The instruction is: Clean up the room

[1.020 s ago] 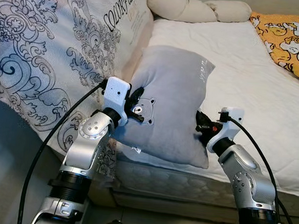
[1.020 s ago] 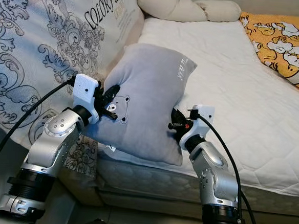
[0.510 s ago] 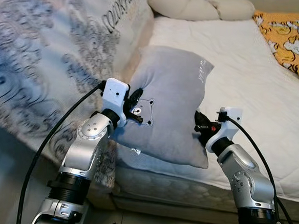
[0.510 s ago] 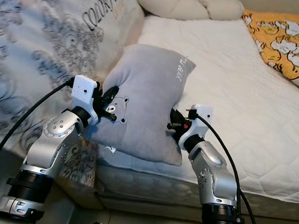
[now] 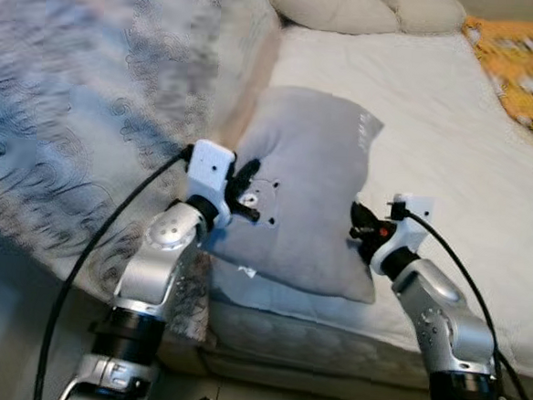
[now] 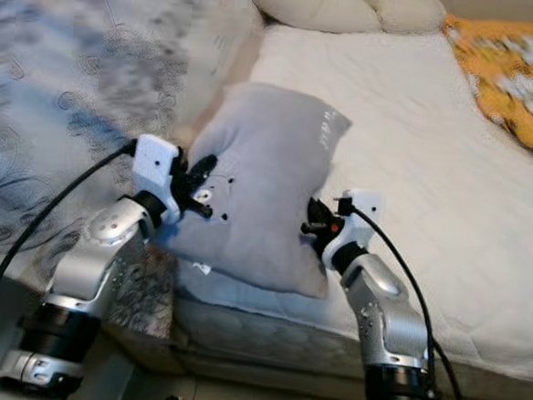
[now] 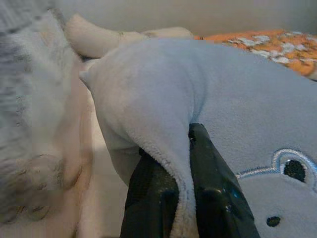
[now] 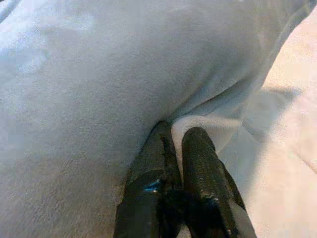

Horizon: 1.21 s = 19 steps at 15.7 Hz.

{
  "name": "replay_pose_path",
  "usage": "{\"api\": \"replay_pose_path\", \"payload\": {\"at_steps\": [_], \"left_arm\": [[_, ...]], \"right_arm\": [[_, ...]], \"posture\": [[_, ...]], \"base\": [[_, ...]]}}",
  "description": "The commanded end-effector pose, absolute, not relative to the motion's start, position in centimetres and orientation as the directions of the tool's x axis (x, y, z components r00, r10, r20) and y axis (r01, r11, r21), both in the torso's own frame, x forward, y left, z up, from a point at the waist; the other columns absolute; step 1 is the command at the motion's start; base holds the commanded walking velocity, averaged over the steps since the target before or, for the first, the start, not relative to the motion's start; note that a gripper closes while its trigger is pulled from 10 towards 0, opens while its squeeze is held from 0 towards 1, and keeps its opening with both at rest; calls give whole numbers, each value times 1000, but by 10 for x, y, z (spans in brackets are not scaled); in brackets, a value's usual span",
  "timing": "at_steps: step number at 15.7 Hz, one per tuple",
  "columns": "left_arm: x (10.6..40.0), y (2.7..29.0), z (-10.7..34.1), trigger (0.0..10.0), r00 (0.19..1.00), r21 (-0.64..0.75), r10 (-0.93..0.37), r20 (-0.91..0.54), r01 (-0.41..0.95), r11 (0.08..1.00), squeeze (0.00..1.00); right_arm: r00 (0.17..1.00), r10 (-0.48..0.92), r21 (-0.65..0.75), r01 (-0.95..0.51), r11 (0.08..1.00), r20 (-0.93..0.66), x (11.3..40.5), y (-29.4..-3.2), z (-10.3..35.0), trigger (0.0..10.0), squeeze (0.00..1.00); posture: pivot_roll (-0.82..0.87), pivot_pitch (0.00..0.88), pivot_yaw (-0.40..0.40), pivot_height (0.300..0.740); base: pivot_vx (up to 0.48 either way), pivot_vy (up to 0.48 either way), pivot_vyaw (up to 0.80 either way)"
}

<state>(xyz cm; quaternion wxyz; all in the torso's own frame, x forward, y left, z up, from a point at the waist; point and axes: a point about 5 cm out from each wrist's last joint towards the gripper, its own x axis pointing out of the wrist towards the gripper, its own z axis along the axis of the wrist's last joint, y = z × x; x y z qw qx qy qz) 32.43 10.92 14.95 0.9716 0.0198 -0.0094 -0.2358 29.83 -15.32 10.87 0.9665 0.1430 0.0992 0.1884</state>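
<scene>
Pillow (image 5: 299,198), grey with a small bear face, is held up over the near edge of the bed (image 5: 453,149), pinched at both sides. Left gripper (image 7: 181,163) clamps a fold of its plush edge beside the bear; right gripper (image 8: 181,153) nips a fold on the opposite side. It looks light, soft and floppy, likely to sag between holds, so gathered edge folds seem the surest places to grip.
</scene>
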Motion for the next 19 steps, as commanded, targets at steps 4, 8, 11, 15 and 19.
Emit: {"api": "replay_pose_path", "payload": {"at_steps": [4,8,11,15,19], "left_arm": [[326,110,162,10000,885,57,-462,58,459,887,0],[325,108,162,10000,879,53,-472,60,470,881,0],[325,107,162,10000,877,51,-476,59,474,879,0],[326,107,162,10000,876,53,-479,58,476,878,0],[327,105,163,10000,875,51,-481,59,479,876,0]], "right_arm": [[902,423,298,-381,875,-88,302,-146,119,10000,0],[908,409,306,-364,880,-94,301,-147,117,10000,0],[909,407,307,-362,880,-95,301,-148,117,10000,0],[910,403,314,-356,880,-96,302,-149,118,10000,0],[913,394,315,-344,885,-109,303,-150,116,10000,0]], "posture": [[-5,0,65,740],[-12,0,66,740],[-14,0,67,740],[-12,0,67,740],[-12,0,66,740]], "base": [[284,0,0],[317,0,134],[331,0,0],[331,0,0],[332,0,-394]]}}
